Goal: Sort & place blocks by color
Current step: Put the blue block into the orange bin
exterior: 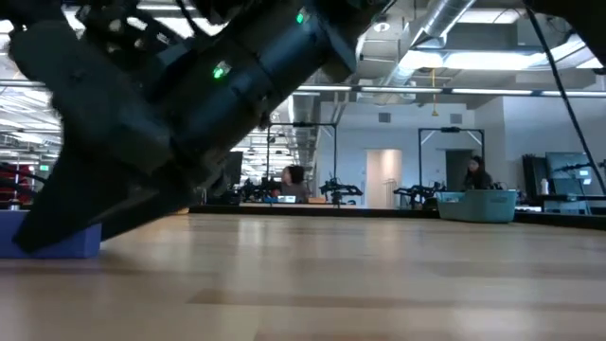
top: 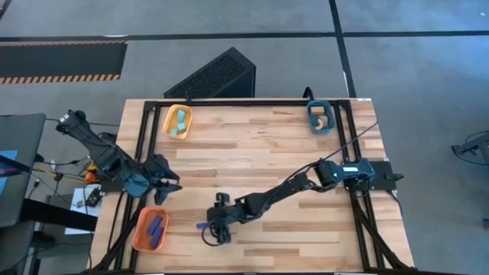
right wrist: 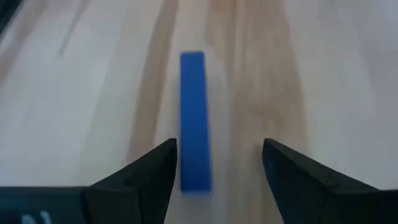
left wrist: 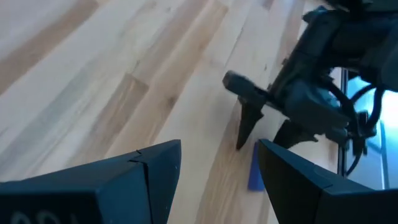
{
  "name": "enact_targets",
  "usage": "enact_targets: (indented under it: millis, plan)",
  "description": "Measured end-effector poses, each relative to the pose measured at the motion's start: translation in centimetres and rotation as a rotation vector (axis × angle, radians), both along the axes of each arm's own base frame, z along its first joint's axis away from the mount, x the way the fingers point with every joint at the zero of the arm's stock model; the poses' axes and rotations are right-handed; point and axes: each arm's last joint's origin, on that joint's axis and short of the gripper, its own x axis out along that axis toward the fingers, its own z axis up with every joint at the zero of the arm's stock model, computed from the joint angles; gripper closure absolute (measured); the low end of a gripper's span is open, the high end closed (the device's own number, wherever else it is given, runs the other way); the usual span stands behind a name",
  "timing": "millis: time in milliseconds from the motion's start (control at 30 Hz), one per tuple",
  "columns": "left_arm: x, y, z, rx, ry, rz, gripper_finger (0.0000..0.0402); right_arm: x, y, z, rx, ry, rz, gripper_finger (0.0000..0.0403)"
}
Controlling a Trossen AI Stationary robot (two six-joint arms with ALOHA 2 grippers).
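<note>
wood table | orange tray: blue bars | teal tray: tan piece

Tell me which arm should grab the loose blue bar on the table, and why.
Right. The right gripper is open with its fingers either side of the blue bar, low over the table. The left gripper is open but off to the side, near the orange tray.

Blue block on pale striped wooden table.
</note>
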Motion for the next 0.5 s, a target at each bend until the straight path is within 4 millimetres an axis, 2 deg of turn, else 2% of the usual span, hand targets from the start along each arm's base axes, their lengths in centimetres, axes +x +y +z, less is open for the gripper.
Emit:
enact_targets:
  millis: [100,167,233,333,367,500]
  plan:
    - [0.2,-0.4,-0.3,0.006,0.031,-0.034,0.0205,0.2,0.0,-0.2,0.019,-0.002,-0.016,0.017]
    - [0.2,-0.7,-0.4,0.006,0.045,-0.057,0.0205,0.1,-0.1,-0.3,0.014,0.003,-0.018,0.0203]
    - [0.1,-0.8,-0.4,0.008,0.047,-0.068,0.0205,0.1,-0.1,-0.2,0.011,0.007,-0.023,0.0251]
    - [0.1,-0.9,-0.4,0.023,0.045,-0.083,0.0205,-0.3,-0.4,0.7,0.024,0.046,-0.043,0.0343]
    - [0.1,-0.9,-0.4,0.031,0.041,-0.084,0.0205,-0.4,-0.7,1.3,0.039,0.062,-0.059,0.0361]
    - [0.1,-0.7,-0.4,0.092,0.017,-0.073,0.0205,-1.6,-1.9,4.8,0.052,0.118,-0.137,0.036]
